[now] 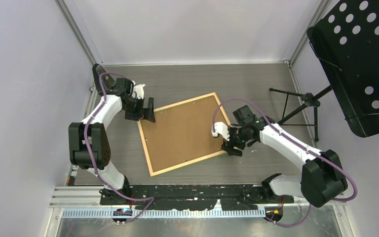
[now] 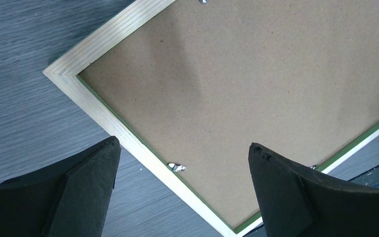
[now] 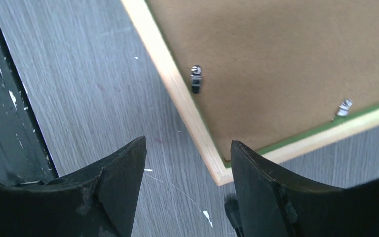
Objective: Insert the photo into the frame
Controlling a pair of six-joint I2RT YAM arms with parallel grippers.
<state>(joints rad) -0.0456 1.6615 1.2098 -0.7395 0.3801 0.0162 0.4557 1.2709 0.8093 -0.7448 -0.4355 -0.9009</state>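
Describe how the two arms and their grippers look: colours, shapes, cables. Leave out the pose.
Both the left arm and right arm have smooth white link shells between bulky black joint housings. A purple cable loops loosely along each. The left gripper and right gripper are black; their fingers are thick matte wedges tapering to tips, with roughened, chipped edges.

Lab test cell: white enclosure walls point(image 1: 192, 29), aluminium rail point(image 1: 187, 213), tripod stand point(image 1: 301, 106).
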